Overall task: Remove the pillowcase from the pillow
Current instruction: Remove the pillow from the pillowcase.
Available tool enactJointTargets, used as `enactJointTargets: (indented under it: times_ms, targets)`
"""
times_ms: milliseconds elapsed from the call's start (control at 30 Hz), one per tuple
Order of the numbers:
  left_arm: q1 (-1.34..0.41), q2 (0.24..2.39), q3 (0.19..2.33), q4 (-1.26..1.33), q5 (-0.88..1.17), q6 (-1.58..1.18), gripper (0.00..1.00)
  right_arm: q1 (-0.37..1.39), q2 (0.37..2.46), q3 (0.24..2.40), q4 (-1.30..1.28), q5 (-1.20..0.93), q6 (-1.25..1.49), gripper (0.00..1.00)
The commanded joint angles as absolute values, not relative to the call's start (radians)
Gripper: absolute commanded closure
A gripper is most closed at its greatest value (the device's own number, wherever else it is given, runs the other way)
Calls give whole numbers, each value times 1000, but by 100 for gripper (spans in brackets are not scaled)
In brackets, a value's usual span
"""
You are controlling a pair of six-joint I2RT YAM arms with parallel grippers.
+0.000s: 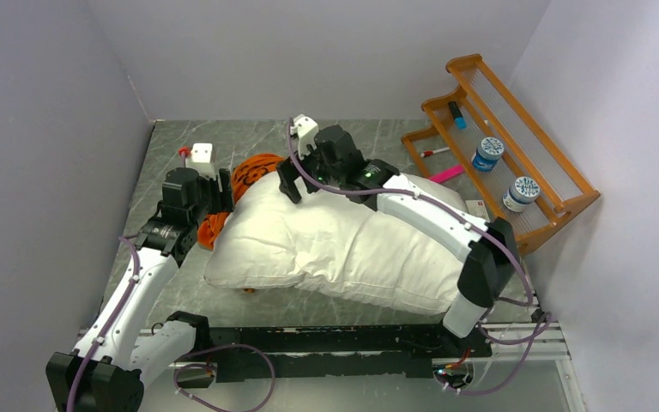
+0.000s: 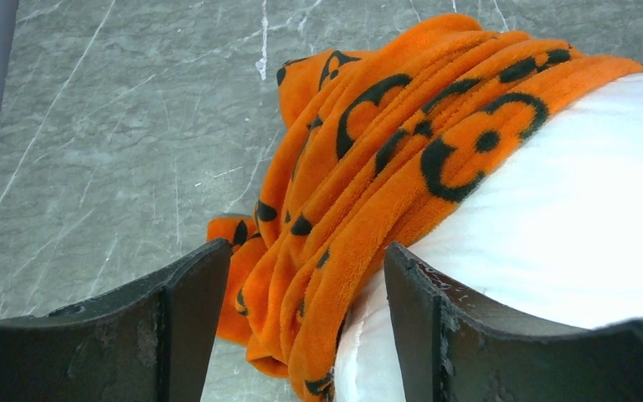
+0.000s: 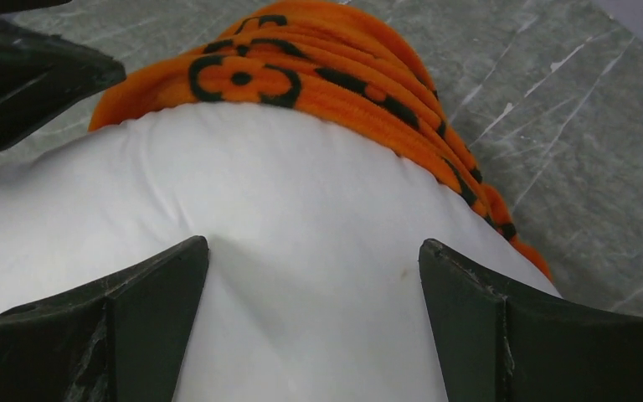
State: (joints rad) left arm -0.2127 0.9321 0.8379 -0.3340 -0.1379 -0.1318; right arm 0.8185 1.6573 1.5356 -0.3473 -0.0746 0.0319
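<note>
Your bright orange plush pillowcase (image 1: 256,168), printed with dark brown flower and circle motifs, is bunched in thick folds around the far-left end of the big plump white pillow (image 1: 343,249). Most of the cushion is bare. The pillow lies across the grey marbled table (image 1: 180,142), just ahead of both arms.

Your left gripper (image 2: 301,268) sits right at that bunched end with its fingers spread. The orange folds and the pillow's edge lie between them, but nothing is pinched.

Your right gripper (image 3: 314,247) is down on the bare white top, just short of the orange band. It's wide open too, with one fingertip denting the stuffing.

Off by the right wall, an orange-brown wooden rack (image 1: 515,129) holds two round blue-and-white jars (image 1: 487,153).
</note>
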Motion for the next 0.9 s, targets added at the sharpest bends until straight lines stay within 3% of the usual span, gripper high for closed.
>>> enactJointTargets:
  times_ms: [0, 133, 333, 633, 733, 867]
  targets:
    - [-209, 930, 837, -293, -110, -114, 27, 819, 1724, 1584, -262, -41, 95, 2]
    - [-209, 933, 837, -291, -104, -114, 27, 819, 1762, 1540, -267, -88, 91, 2]
    - [-209, 936, 839, -289, -93, -120, 25, 827, 1735, 1385, -267, -188, 79, 13]
    - [-209, 968, 846, -276, 18, -122, 22, 897, 1663, 1209, -250, -147, 51, 22]
    - [-209, 988, 857, -270, 89, -129, 21, 918, 1638, 1178, -235, -134, 35, 34]
    - [-210, 1019, 891, -263, 145, -138, 20, 950, 1612, 1146, -206, -147, 11, 61]
